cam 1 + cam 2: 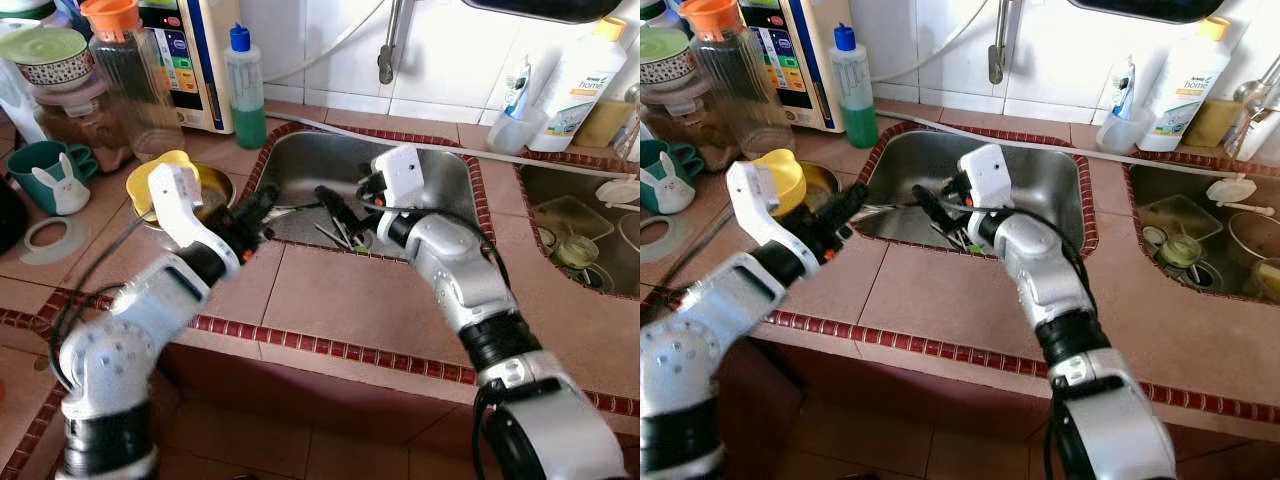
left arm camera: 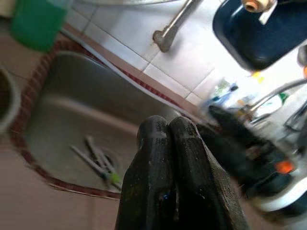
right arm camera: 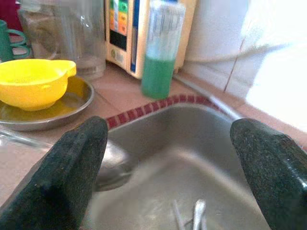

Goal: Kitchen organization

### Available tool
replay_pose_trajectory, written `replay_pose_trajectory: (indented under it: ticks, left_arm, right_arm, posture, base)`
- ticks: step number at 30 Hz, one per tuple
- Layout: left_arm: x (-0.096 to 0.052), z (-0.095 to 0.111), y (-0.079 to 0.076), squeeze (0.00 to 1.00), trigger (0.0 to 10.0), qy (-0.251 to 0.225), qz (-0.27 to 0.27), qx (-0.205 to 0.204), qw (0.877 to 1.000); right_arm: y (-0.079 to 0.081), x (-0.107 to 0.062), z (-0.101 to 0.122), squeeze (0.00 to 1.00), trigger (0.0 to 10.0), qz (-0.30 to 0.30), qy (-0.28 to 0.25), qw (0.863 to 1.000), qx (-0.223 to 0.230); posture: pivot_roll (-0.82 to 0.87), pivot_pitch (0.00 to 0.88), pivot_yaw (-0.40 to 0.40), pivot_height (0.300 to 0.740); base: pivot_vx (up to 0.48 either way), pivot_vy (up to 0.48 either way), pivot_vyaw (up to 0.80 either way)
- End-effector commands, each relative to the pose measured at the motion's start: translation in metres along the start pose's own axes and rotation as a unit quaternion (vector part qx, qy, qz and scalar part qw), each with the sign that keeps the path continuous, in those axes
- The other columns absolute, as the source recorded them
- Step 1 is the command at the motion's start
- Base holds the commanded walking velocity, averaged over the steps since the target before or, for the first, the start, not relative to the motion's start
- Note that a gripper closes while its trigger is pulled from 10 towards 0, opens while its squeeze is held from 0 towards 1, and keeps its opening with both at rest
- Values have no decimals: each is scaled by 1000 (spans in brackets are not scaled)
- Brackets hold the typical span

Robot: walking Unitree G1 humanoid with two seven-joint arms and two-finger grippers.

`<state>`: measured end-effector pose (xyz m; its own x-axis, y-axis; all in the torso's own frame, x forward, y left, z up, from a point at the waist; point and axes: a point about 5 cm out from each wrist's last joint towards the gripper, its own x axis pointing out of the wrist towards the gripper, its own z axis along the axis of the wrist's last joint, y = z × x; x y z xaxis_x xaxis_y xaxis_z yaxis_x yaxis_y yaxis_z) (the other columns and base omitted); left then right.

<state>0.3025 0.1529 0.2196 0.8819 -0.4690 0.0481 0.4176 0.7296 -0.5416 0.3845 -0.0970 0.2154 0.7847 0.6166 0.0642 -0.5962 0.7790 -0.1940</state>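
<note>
**Here, two robot arms meet over the kitchen sink**

Right now the robot stands at a counter of brown tiles (image 1: 340, 300) with a dark red edge. Both silver arms reach toward the steel sink (image 1: 320, 160) in the middle.

The left gripper (image 1: 262, 205) is at the left rim of the sink. Its two black fingers (image 2: 158, 158) are pressed tight together. A thin shiny rod sticks out from the fingertips over the sink, but I cannot tell if the fingers hold it.

The right gripper (image 1: 335, 200) hangs over the sink, pointing toward the left one. Its two black fingers (image 3: 72, 163) are wide apart, with nothing between them.

At the bottom of the sink, near the drain, lie a few thin utensils (image 1: 345, 235), one with a green bit on it.

Just left of the sink sits a metal bowl (image 3: 72, 105) with a yellow cup (image 3: 33, 84) in it. Behind it stands a clear jar (image 1: 130, 80) with an orange lid. A bottle of green soap (image 1: 245, 85) with a blue cap stands at the back left corner of the sink. Two green mugs and a small white bunny (image 1: 65, 190) sit further left.

On the right is a second sink (image 1: 590, 230) with dishes in it, and a white bottle (image 1: 580, 85) stands by the wall behind it
</note>
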Motion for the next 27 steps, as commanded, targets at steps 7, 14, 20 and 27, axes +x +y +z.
replay_pose_trajectory:
  ticks: [7, 14, 20, 27]
  left_arm:
    - [21, 6, -4, 0, 1255, 26, -46, 52, 997]
    - [33, 8, -8, 0, 1216, -10, -47, 29, 998]
    - [42, 13, -6, 0, 1373, -36, -42, 13, 998]
    - [47, 11, -16, 0, 1294, -31, -60, 5, 998]
  right_arm:
    - [17, 2, 6, 0, 10000, 126, -16, 988, -84]
    - [28, -1, 7, 0, 10000, 200, -16, 974, -102]
    - [23, 1, 14, 0, 10000, 195, -26, 974, -115]
    - [19, 14, 16, 0, 10000, 104, -22, 980, -170]
  posture:
    - [81, 90, 12, 740]
    - [75, 97, 9, 740]
    - [63, 102, 10, 740]
    - [66, 107, 16, 740]
  base:
    - [0, 0, 0]
    - [0, 0, 0]
    - [0, 0, 0]
    - [0, 0, 0]
